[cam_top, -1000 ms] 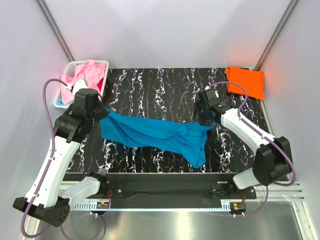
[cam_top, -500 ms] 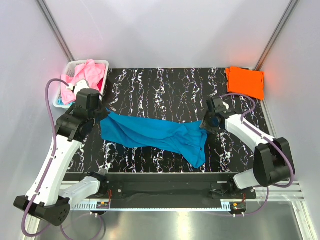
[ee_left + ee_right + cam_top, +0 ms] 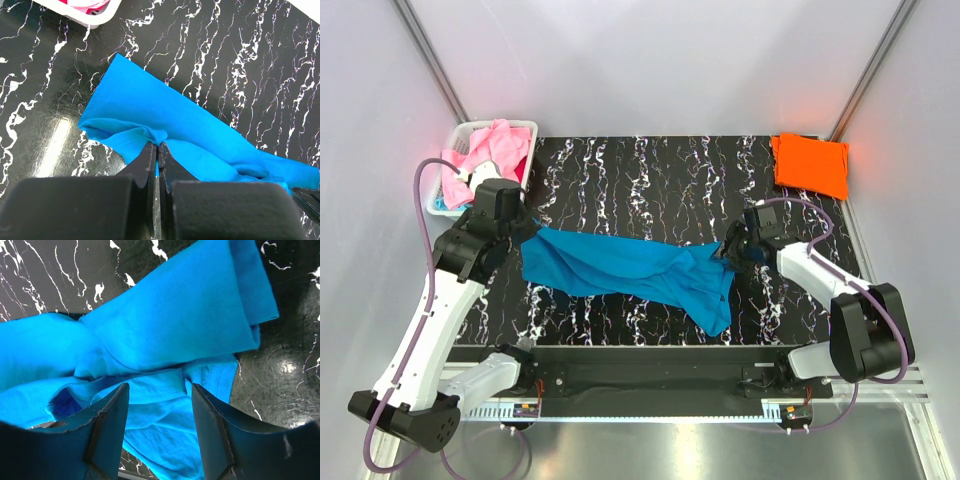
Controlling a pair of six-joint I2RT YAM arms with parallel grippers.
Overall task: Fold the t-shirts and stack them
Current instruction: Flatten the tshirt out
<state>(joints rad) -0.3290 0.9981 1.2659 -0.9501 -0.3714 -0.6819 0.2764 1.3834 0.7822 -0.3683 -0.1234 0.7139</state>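
A bright teal-blue t-shirt (image 3: 620,265) lies bunched in a long band across the middle of the black marbled table. My left gripper (image 3: 527,228) is shut on a pinch of cloth at its left end; in the left wrist view the jaws (image 3: 158,146) are together with blue cloth (image 3: 165,110) between them. My right gripper (image 3: 728,250) hovers open over the shirt's right end; in the right wrist view the rumpled blue cloth (image 3: 175,325) lies below the spread jaws (image 3: 159,386), not held. An orange t-shirt (image 3: 810,163) lies folded at the back right corner. A pink t-shirt (image 3: 490,148) fills the basket.
A white lattice basket (image 3: 523,127) stands at the back left corner, its rim (image 3: 95,20) showing in the left wrist view. Grey walls close in the back and both sides. A black rail with the arm bases runs along the near edge (image 3: 650,370).
My right gripper has come down and toward the near side, and now sits lower at the shirt's right end. The left gripper and the shirt's left end have stayed put.
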